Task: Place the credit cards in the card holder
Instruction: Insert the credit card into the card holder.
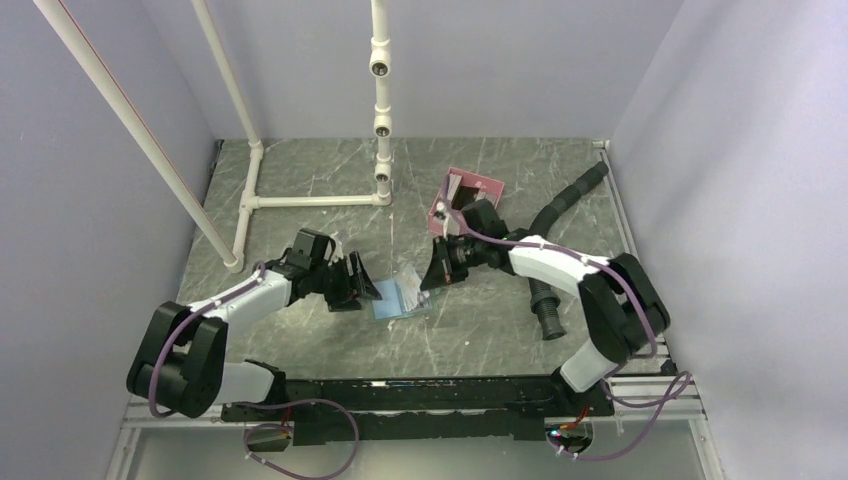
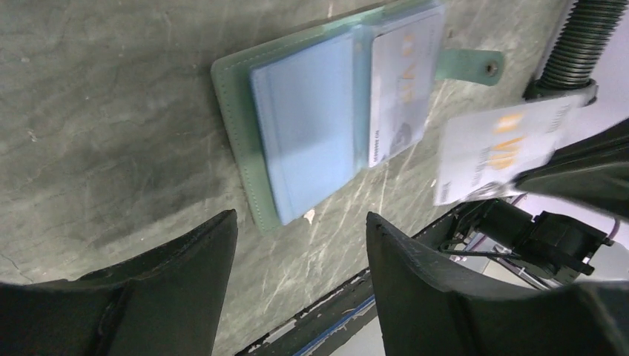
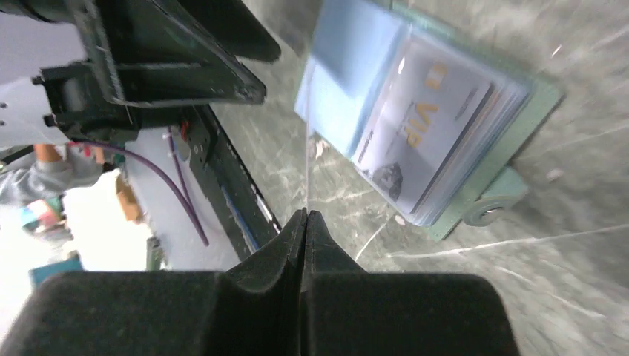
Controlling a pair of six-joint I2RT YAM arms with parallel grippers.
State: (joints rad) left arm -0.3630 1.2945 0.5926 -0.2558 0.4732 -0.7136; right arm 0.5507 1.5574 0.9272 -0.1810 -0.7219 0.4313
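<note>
Closest in, my right gripper (image 3: 305,216) pinched a white VIP credit card (image 2: 495,148) above the table (image 2: 96,111), just beside the open card holder (image 2: 236,126) lying flat. My left gripper (image 2: 300,222) hovered spread wide near the holder, empty; a second card (image 2: 400,89) sat inside it.

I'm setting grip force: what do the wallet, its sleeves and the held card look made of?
The wallet looks like matte grey-green faux leather, going by the stitched edge; real leather is possible. Its sleeves look like soft, translucent light-blue plastic film: a stowed card shows through. The held card looks like thin, stiff plastic, white with orange print, seemingly glossy.
</note>
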